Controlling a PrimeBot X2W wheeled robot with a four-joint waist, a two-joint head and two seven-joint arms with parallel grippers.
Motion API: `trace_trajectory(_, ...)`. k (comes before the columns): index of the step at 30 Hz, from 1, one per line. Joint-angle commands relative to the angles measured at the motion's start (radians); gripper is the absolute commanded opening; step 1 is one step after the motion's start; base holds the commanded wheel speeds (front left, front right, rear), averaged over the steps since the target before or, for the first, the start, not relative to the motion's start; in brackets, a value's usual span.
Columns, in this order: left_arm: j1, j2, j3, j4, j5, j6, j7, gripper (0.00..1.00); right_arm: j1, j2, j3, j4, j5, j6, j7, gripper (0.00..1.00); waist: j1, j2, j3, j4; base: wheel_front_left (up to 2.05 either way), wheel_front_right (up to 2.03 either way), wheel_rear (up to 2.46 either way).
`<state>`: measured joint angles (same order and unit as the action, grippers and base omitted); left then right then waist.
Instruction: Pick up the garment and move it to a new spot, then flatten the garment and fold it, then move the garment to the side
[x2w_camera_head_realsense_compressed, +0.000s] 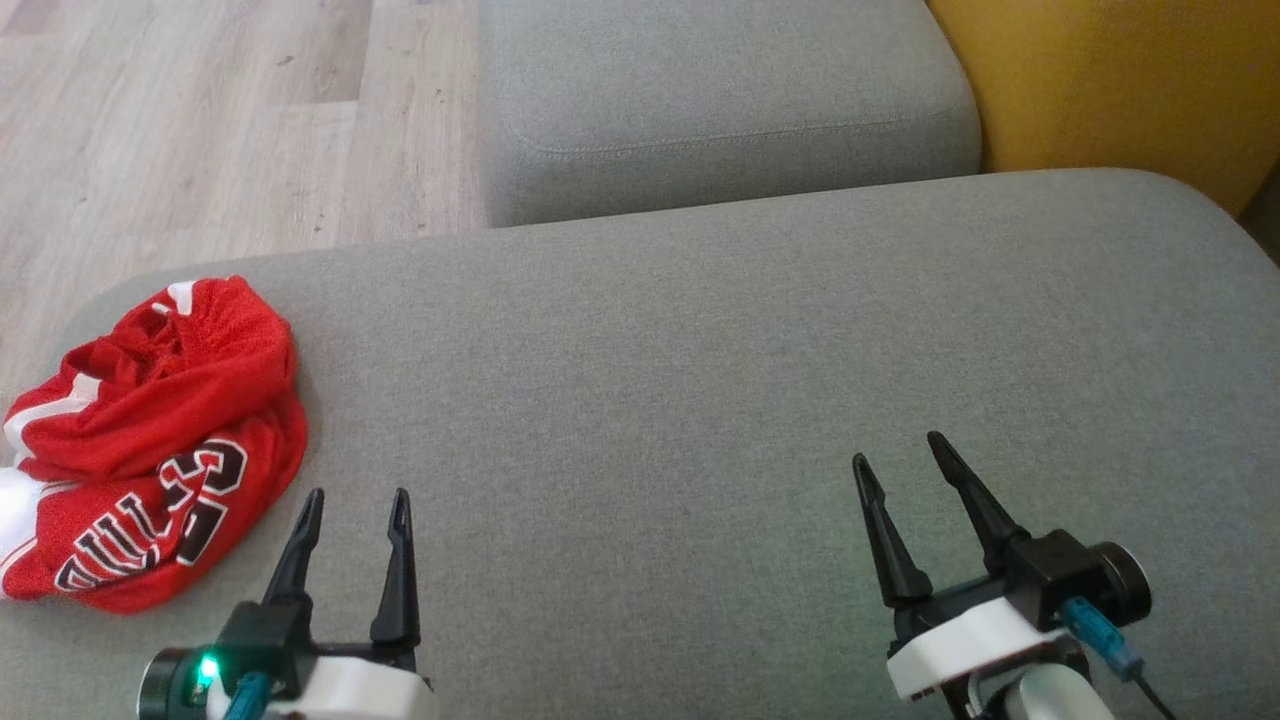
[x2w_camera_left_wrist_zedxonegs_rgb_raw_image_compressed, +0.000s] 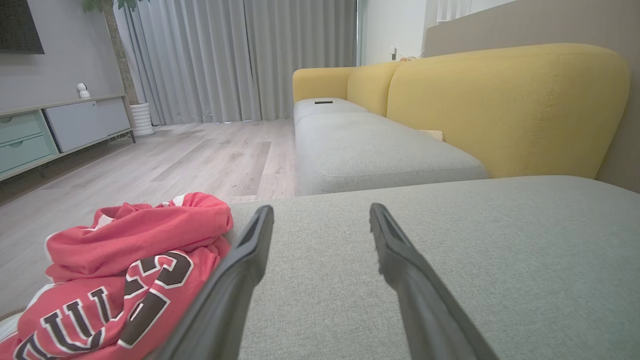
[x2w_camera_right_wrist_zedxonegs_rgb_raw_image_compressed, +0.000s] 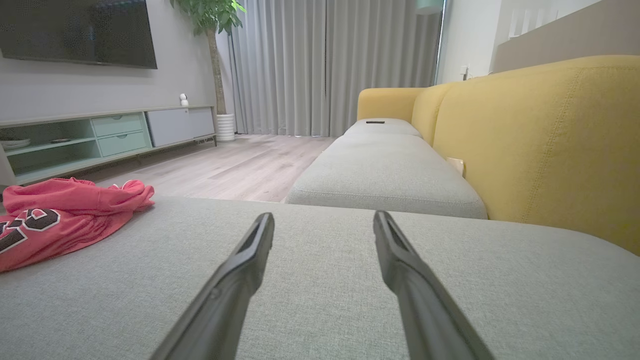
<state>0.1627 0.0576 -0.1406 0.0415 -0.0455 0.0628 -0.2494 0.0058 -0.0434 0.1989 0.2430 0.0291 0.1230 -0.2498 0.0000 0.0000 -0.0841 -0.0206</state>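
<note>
grey cushion (x2w_camera_head_realsense_compressed: 700, 380) bears crumpled red garment (x2w_camera_head_realsense_compressed: 150, 450).

Soft, even daylight filters through pale curtains (x2w_camera_left_wrist_zedxonegs_rgb_raw_image_compressed: 225, 60) at the top of both wrist views, leaving only faint shadows on the grey sofa cushion (x2w_camera_head_realsense_compressed: 700, 400). The head view is slightly soft and grainy; a green lamp (x2w_camera_head_realsense_compressed: 207, 668) glows at its lower left. The wide-angle wrist views bow lines near the edges, blur the dark fingers (x2w_camera_left_wrist_zedxonegs_rgb_raw_image_compressed: 235, 280) at the bottom and wash the red jersey (x2w_camera_left_wrist_zedxonegs_rgb_raw_image_compressed: 125, 270) pinkish.

Grey sofa seat (x2w_camera_head_realsense_compressed: 700, 350), crumpled red garment (x2w_camera_head_realsense_compressed: 150, 450) at its left edge
</note>
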Motion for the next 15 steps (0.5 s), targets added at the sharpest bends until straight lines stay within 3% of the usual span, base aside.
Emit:
trace_trajectory(1, -0.043, 0.000, 0.039, -0.029, 0.006, 0.000, -0.012, 1.00, -0.035, -0.007, 0.017, -0.029, -0.004, 0.008, -0.012, 1.00, 0.0000, 0.0000, 0.001, 0.000, 0.00, 0.00, 0.00)
trace_trajectory(15, -0.048, -0.004, 0.054, -0.025, 0.010, -0.003, -0.012, 1.00, -0.025, -0.007, 0.017, -0.030, -0.003, 0.008, -0.012, 1.00, 0.0000, 0.0000, 0.008, 0.024, 0.00, 0.00, 0.00)
